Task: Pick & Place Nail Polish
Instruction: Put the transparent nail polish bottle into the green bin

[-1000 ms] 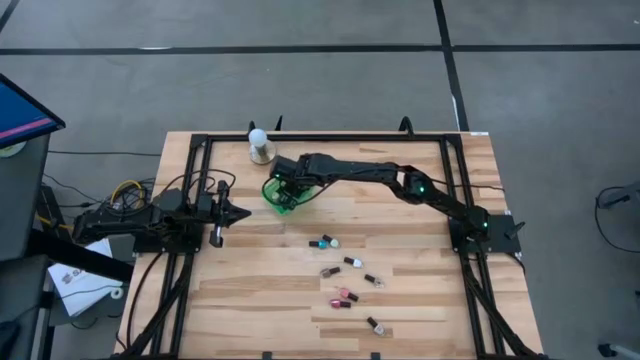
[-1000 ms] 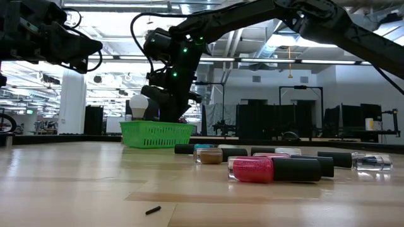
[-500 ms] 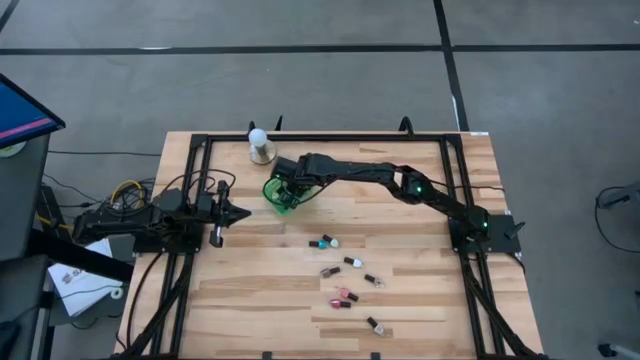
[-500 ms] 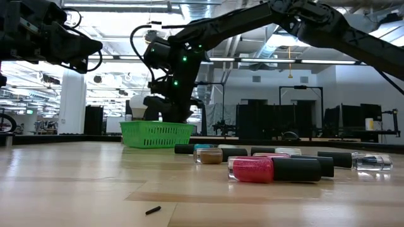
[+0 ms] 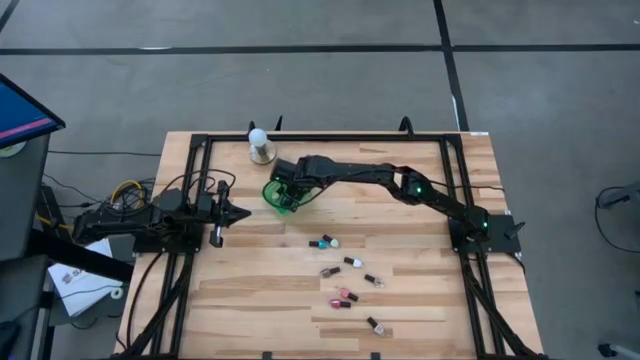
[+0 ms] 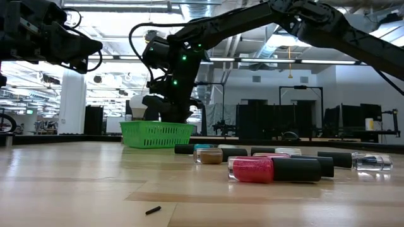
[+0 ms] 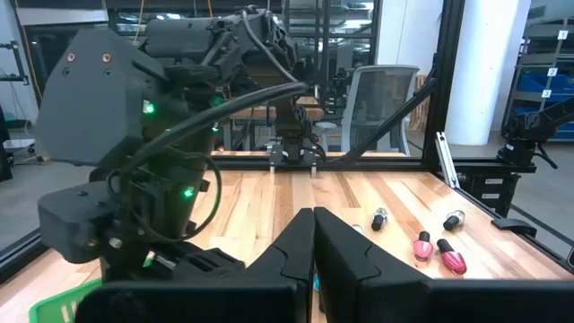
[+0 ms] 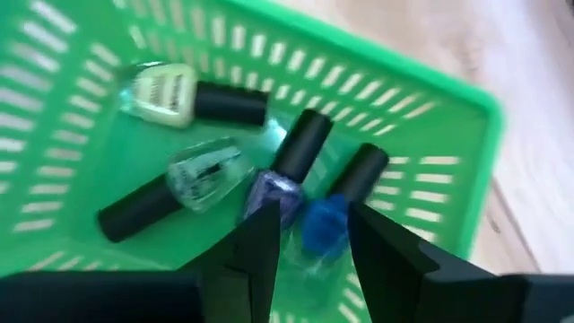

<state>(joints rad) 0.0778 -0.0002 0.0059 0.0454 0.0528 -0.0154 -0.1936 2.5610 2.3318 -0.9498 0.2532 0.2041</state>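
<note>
A: Where is the right gripper point(image 8: 309, 235)?

B: Reaching across the pale wooden worktop point(image 5: 260, 300) to hang over the green plastic mesh basket point(image 5: 280, 194), which sits near the far edge, just beside the white ball on its round base point(image 5: 259, 145). In the wrist view its two dark fingers point(image 8: 260, 242) stand apart, with nothing between them.

A: What lies in the basket?

B: Four small nail polish bottles with dark caps, lying on their sides: a pale yellow-green one point(image 8: 193, 97), a clear one point(image 8: 170, 187), a purple-blue glitter one point(image 8: 289, 168) and a bright blue one point(image 8: 339, 203). The purple and blue ones lie side by side right under the spread fingers, the blue one close to the basket wall.

A: And the other bottles?

B: Scattered on the worktop's nearer half, well apart from the basket. A teal one point(image 5: 323, 242) lies nearest it, then a few dark-capped ones, a pink glitter bottle point(image 6: 273, 169) and a clear one point(image 6: 372, 162) farther on. From the low view they all lie flat.

A: The left gripper point(image 5: 236, 212)?

B: It waits over the worktop's left edge, pointing inward. Its fingers point(image 7: 291, 256) are pressed together, holding nothing.
</note>
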